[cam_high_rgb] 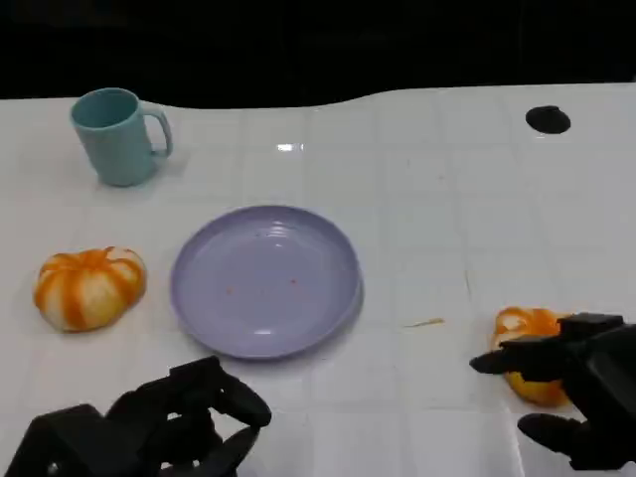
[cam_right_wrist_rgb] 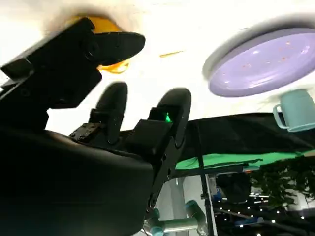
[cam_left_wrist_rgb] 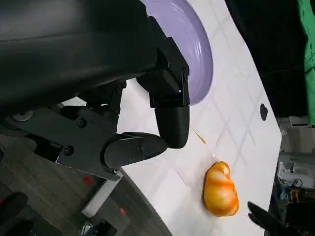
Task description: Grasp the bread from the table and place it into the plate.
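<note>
Right hand point(cam_high_rgb: 571, 397) sits at the lower right of the frame, fingers apart by the near bread point(cam_high_rgb: 530, 366), one crossing in front of it and one below; whether they touch it I cannot tell, and the bread lies on the worktop point(cam_high_rgb: 437, 199). Left hand point(cam_high_rgb: 174, 422) at the lower left is shut, holding nothing, just below the lavender plate point(cam_high_rgb: 266, 280). Open white worktop lies between the bread and the plate's right rim, with only a thin sliver point(cam_high_rgb: 424, 322) there. That bread is orange-gold with pale stripes, glossy and rounded. A second bread point(cam_high_rgb: 89, 286) lies left of the plate; a teal mug point(cam_high_rgb: 117, 135) stands upper left.
</note>
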`<state>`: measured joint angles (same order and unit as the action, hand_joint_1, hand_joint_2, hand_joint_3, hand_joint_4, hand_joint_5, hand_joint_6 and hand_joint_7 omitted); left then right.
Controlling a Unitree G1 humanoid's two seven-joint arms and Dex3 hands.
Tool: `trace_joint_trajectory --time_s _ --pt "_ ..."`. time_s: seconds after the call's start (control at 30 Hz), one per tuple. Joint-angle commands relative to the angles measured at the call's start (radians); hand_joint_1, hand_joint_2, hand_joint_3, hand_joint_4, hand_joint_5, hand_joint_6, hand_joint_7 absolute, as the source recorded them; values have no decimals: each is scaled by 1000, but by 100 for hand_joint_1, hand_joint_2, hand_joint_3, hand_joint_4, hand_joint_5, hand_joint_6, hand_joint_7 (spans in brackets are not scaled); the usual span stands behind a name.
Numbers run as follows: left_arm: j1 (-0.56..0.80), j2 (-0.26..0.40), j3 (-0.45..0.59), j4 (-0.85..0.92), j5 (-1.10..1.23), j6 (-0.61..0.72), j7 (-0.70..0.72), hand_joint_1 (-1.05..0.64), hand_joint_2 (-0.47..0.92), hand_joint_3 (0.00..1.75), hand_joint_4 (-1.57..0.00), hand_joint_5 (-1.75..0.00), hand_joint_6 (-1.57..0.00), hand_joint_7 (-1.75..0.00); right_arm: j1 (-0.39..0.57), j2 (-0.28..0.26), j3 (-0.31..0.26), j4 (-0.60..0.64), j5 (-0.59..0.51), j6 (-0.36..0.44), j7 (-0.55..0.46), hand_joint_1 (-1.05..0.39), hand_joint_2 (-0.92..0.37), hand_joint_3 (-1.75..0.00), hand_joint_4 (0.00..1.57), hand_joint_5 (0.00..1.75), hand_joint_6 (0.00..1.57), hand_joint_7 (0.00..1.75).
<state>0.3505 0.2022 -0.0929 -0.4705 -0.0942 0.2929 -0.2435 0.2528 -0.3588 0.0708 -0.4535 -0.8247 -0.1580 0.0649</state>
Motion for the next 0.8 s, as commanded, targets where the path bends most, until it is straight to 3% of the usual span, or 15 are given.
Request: trace_joint_trajectory --time_s 0.03,0.27,0.4,0.8 --pt "-1 6 1 -5 6 -1 0 -28 81 63 -69 -175 -62 -131 8 -18 -18 -62 -60 71 55 -35 -68 -9 37 30 55 0" --pt "-1 9 1 -8 11 0 2 -28 81 64 -69 -175 -63 -131 6 -12 -12 -107 -109 135 107 -39 -73 -4 24 27 42 0" --pt "-2 2 3 -16 2 18 5 -28 81 65 -69 -175 -62 -131 -12 -22 -4 -125 -158 186 189 -44 -75 -2 18 27 35 1" --pt "3 3 -6 -24 29 6 6 -30 81 66 -69 -175 -61 -133 -106 -52 50 40 -194 214 246 -47 -79 -1 20 34 36 1"
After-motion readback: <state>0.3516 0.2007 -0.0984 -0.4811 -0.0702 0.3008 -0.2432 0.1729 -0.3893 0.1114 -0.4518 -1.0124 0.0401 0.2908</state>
